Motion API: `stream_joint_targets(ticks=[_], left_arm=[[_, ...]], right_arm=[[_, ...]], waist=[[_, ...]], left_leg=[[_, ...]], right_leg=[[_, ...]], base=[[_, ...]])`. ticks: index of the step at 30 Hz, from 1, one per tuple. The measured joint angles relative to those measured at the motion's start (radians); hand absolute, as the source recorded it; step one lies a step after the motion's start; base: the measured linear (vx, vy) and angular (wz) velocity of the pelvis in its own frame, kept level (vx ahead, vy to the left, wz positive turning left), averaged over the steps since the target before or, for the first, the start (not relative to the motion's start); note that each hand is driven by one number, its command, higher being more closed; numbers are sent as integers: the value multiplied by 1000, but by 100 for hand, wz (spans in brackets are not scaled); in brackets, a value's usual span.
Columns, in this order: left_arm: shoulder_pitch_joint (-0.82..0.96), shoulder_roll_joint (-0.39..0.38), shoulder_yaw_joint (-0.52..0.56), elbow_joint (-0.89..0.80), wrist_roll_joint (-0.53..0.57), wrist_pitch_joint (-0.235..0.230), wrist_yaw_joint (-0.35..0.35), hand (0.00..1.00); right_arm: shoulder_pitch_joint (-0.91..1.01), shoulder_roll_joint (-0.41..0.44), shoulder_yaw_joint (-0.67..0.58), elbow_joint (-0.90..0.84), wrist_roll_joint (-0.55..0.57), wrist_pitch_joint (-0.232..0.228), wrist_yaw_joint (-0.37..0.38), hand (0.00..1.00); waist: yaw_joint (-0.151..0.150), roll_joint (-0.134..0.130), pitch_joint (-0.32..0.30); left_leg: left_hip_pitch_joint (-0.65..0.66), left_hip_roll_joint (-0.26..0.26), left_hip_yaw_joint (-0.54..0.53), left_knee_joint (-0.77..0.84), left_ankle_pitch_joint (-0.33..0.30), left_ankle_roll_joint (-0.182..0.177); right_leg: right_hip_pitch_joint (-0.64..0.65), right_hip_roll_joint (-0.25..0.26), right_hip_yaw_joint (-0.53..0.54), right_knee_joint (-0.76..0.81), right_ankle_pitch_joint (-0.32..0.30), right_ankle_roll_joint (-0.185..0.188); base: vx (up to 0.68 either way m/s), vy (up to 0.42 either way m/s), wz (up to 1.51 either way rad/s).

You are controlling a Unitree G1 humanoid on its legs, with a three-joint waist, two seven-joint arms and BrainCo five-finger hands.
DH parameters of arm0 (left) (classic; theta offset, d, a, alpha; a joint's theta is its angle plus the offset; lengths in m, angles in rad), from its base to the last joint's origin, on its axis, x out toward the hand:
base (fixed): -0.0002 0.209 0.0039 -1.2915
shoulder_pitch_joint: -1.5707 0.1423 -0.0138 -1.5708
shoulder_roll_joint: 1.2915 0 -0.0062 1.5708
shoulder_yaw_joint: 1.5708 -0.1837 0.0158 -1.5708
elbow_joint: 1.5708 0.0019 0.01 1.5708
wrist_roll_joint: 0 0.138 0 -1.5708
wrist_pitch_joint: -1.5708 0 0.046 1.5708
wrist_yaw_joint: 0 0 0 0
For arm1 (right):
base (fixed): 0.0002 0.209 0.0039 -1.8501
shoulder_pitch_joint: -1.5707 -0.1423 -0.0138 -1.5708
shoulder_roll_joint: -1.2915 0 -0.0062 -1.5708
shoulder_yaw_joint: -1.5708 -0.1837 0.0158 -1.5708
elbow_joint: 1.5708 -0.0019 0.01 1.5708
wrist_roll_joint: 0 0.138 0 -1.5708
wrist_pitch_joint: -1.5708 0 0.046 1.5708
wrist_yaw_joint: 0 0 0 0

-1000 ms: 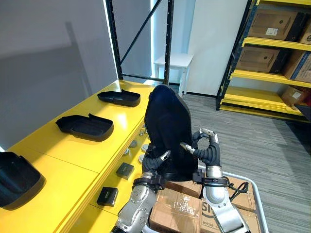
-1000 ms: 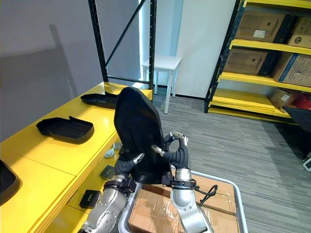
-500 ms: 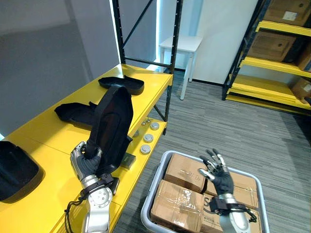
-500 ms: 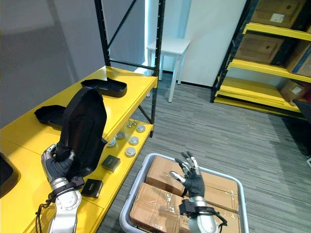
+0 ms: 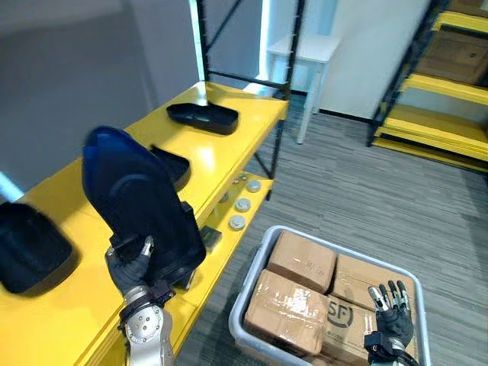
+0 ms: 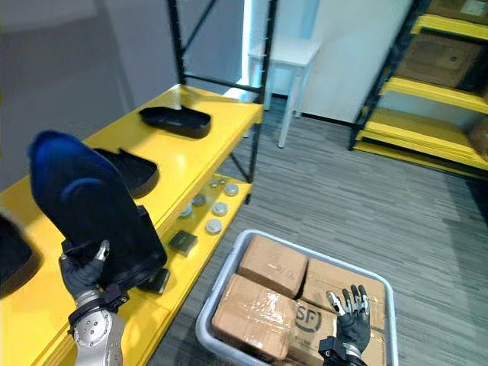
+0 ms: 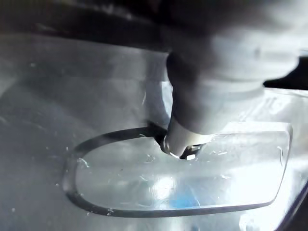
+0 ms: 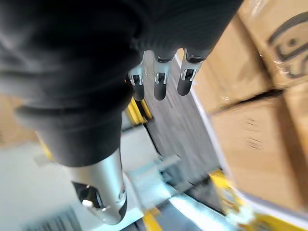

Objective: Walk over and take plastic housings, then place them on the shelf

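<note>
Left hand (image 5: 131, 268) up, fingers curled round lower edge of black housing (image 5: 137, 202), which stands tilted above them at the yellow shelf (image 5: 229, 149). Right hand (image 5: 391, 320) low, fingers spread above boxes (image 5: 301, 263); wrist cut off.

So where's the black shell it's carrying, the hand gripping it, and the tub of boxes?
black shell (image 5: 137, 198), left eye view, on its broad outer face.
left hand (image 5: 128, 270), left eye view, on the dark-covered palm.
tub (image 5: 242, 301), left eye view, on its grey side rim.
</note>
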Motion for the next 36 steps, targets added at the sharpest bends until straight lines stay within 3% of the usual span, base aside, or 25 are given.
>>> stream_joint_targets(ticks=[2,3,4,5,7,9,10,11,12,13,17,20,21,22,23,24,25,26,27,28,29,31,33,35,36], left_arm=[[19,-2,-9,-78,-50,-23,-33,100],[30,-1,-18,-129,-81,-39,-44,100],[44,4,-29,-159,-99,-44,-50,100],[48,6,-40,-167,-103,-47,-53,100],[69,12,-56,-171,-102,-67,-66,100],[102,14,-57,-172,-102,-71,-72,100],[133,14,-68,-181,-101,-71,-79,100],[157,14,-76,-190,-101,-71,-80,100],[208,14,-78,-208,-101,-71,-81,100],[221,16,-78,-207,-101,-69,-81,100],[205,16,-74,-209,-102,-59,-91,100],[190,13,-84,-213,-101,-59,-101,100],[183,15,-85,-214,-100,-59,-105,100],[176,19,-85,-213,-101,-59,-115,100],[174,20,-84,-214,-101,-60,-121,100],[176,23,-80,-217,-100,-60,-125,100],[179,24,-74,-217,-99,-59,-131,100],[166,31,-76,-215,-99,-59,-142,100],[157,40,-81,-215,-95,-59,-149,100],[126,73,-98,-209,-88,-59,-168,100],[112,88,-109,-200,-88,-59,-174,100],[72,119,-155,-154,-88,-57,-195,100],[56,116,-187,-152,-91,-58,-210,100],[24,113,-219,-151,-92,-58,-214,100],[8,104,-245,-149,-97,-57,-221,100]], right_arm=[[-89,-24,48,49,-26,-6,-22,0],[-141,-38,76,49,-42,-8,-39,0],[-186,-41,72,51,-69,-9,-53,0],[-201,-43,67,50,-71,-11,-60,0],[-283,-95,47,83,-109,-13,-71,0],[-319,-103,55,94,-110,-13,-72,0],[-333,-99,76,94,-110,-13,-71,0],[-325,-84,70,92,-104,-19,-97,0],[-284,-38,47,91,-102,-26,-99,0],[-260,-36,61,91,-102,-22,-92,0],[-235,-22,94,84,-101,-9,-70,0],[-233,-11,113,81,-100,1,-59,0],[-230,-7,114,77,-100,10,-58,0],[-216,-3,111,64,-101,12,-58,0],[-213,-3,110,54,-101,12,-58,0],[-211,0,111,40,-102,13,-59,0],[-206,1,118,26,-103,19,-58,0],[-203,-1,120,20,-109,26,-57,0],[-203,-2,129,20,-113,33,-56,0],[-197,7,130,18,-127,54,-57,0],[-189,11,130,14,-142,60,-57,0],[-101,13,139,-41,-177,75,-45,0],[-30,12,139,-130,-197,75,-38,0],[22,11,139,-205,-204,75,-38,0],[44,14,134,-239,-221,75,-40,0]], waist=[[36,0,18],[49,10,26],[56,27,35],[55,27,35],[57,49,42],[68,66,35],[73,75,32],[76,81,29],[77,80,28],[77,74,24],[66,71,21],[62,77,20],[61,78,20],[60,62,19],[61,58,21],[69,58,23],[63,78,15],[48,92,10],[35,92,9],[6,91,11],[1,91,13],[-35,86,20],[-59,85,18],[-77,80,17],[-90,80,16]], left_leg=[[-71,-37,-118,71,-1,-10],[-130,-68,-208,103,7,-9],[-174,-61,-195,75,11,75],[-199,-48,-140,51,0,140],[-277,74,367,108,-6,115],[-260,107,554,61,15,130],[-257,108,595,36,72,185],[-255,108,598,26,114,212],[-244,100,583,12,185,212],[-241,84,572,9,177,177],[-232,-7,533,-61,186,181],[-231,-39,494,-61,186,181],[-233,-55,491,-47,175,169],[-249,-68,512,-8,105,113],[-270,-67,520,57,60,127],[-304,-50,519,239,5,163],[-275,-25,504,316,-93,146],[-262,-40,496,299,-121,198],[-249,-50,497,282,-125,205],[-223,-57,490,233,-126,209],[-210,-57,485,211,-122,206],[-98,-96,451,77,-72,188],[-37,-126,440,1,-46,198],[-26,-150,437,-10,-35,216],[-18,-159,428,-9,-35,216]], right_leg=[[37,-2,-44,-3,-64,-15],[52,-3,-137,-2,-110,-31],[71,-5,-282,-14,-113,-43],[82,-9,-358,-36,-111,-46],[130,-12,-602,-74,-105,-52],[139,-12,-695,-69,-104,-51],[141,-11,-735,-52,-105,-51],[146,-10,-753,-36,-105,-51],[168,-12,-783,-21,-105,-51],[180,-14,-803,-21,-105,-51],[208,-42,-829,-92,-90,-37],[225,-50,-835,-106,-78,-16],[237,-63,-857,-106,-77,-15],[241,-99,-883,-111,-80,-13],[235,-121,-882,-100,-80,-8],[208,-181,-852,-41,-92,-4],[183,-209,-807,43,-123,-66],[147,-238,-743,129,-124,-135],[116,-258,-686,188,-109,-168],[27,-219,-503,256,-129,-144],[-4,-180,-432,259,-145,-118],[-49,-28,-239,224,-176,-81],[-90,47,-166,177,-176,-80],[-132,65,-144,107,-147,-125],[-130,64,-136,84,-100,-127]], base=[[-89,-176,205],[-188,-280,273],[-145,-198,308],[-198,-304,355],[-72,-221,326],[117,-51,211],[148,3,169],[171,34,117],[156,39,65],[220,25,73],[179,75,32],[23,57,25],[10,75,35],[25,111,31],[39,110,-8],[183,221,-53],[203,214,-67],[205,227,-44],[119,226,-10],[110,206,-1],[152,183,9],[179,78,26],[179,59,26],[186,42,21],[184,22,18]])
